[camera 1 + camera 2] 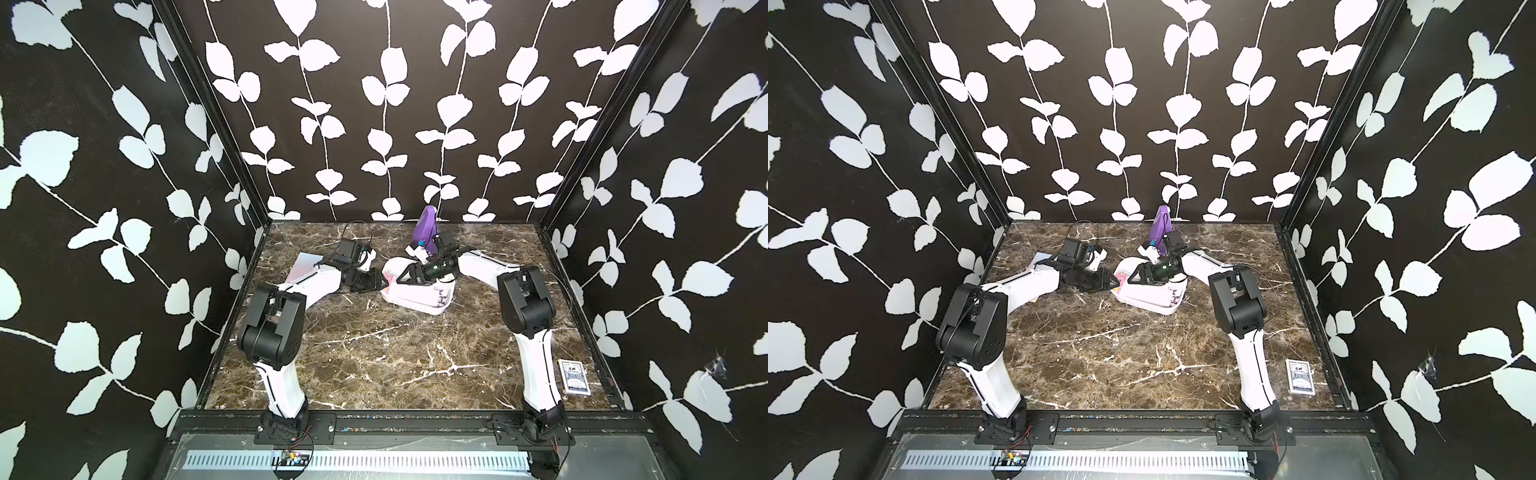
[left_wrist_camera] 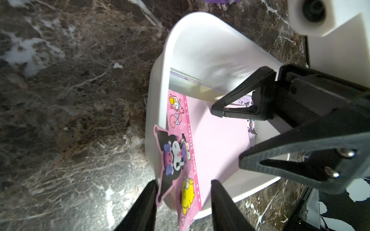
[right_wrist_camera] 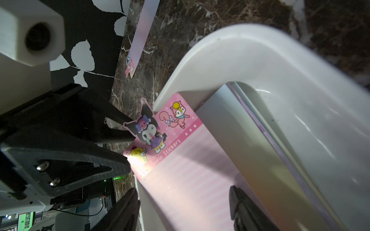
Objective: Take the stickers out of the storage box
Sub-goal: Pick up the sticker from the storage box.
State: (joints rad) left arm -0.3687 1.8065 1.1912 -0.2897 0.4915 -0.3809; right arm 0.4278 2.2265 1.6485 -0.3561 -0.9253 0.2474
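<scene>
Where the storage box (image 2: 200,46) sits on the bench (image 1: 374,353), the stickers (image 2: 218,140) lie inside it as stacked long narrow sheets. The top one is pale pink with faint stripes, its bright pink end printed with cartoon characters and "Sanrio Stickers" and jutting over the rim. The left hand (image 2: 184,183) straddles that end, jaws parted, gripping nothing. The right hand (image 3: 183,190) is spread wide above the sheets, empty. A loose sheet (image 3: 142,30) lies apart on the bench.
</scene>
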